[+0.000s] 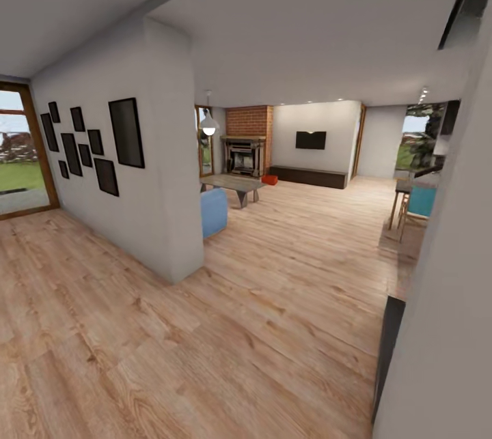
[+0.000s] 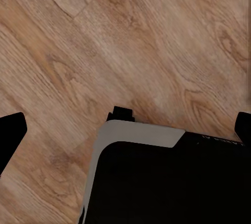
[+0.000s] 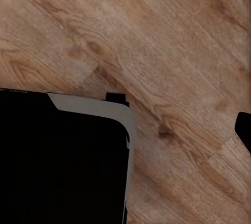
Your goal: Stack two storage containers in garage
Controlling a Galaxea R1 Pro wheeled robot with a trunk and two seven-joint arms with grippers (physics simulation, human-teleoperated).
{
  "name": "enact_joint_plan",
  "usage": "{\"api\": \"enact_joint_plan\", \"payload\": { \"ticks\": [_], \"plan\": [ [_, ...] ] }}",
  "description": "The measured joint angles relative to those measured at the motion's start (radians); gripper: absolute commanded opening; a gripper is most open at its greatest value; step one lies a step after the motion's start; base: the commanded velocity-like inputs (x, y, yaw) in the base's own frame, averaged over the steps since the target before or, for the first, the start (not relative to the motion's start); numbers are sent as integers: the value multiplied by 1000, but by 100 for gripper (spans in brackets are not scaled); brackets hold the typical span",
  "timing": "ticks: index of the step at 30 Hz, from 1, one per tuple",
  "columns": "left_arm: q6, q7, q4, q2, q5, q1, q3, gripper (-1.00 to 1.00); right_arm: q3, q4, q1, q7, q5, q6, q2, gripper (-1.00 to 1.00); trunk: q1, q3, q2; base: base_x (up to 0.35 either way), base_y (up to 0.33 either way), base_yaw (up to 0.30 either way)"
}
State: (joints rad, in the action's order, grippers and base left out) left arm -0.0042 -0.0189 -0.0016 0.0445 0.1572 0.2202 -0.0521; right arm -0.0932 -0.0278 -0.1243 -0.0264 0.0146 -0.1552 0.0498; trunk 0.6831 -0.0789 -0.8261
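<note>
A small red-orange storage container (image 1: 269, 179) lies far off on the living room's wood floor, beside the brick fireplace (image 1: 247, 145). It is too distant to tell whether it is one box or two. In the left wrist view my left gripper (image 2: 126, 130) is open, with a black fingertip (image 2: 10, 135) at each side of the picture and only wood planks and my base between them. In the right wrist view my right gripper (image 3: 128, 130) shows one black fingertip (image 3: 244, 130) far out at the edge; the other is lost against my dark base (image 3: 63, 161).
A white partition wall (image 1: 164, 173) hung with black frames stands at the left, a blue sofa (image 1: 214, 212) and a low table (image 1: 236, 184) behind it. A glass door (image 1: 17, 152) is far left. A wall (image 1: 444, 330) is close on the right, teal chairs (image 1: 420, 201) beyond it.
</note>
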Motion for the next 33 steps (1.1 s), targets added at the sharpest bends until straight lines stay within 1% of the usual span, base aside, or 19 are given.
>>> {"api": "enact_joint_plan", "payload": {
  "ticks": [11,18,26,33],
  "plan": [
    [0,0,0,-1,0,0,0,100,1,0,0,1,0,0,-2,100,0,0,0,322,0,-13],
    [0,0,0,-1,1,0,0,100,0,0,0,2,2,-1,-2,100,0,0,0,322,14,-208],
    [0,0,0,-1,1,0,0,100,-2,0,0,1,6,-1,-3,100,0,0,0,322,114,-267],
    [0,0,0,-1,1,0,0,100,-2,0,0,0,7,-1,-3,100,0,0,0,321,168,-73]
  ]
}}
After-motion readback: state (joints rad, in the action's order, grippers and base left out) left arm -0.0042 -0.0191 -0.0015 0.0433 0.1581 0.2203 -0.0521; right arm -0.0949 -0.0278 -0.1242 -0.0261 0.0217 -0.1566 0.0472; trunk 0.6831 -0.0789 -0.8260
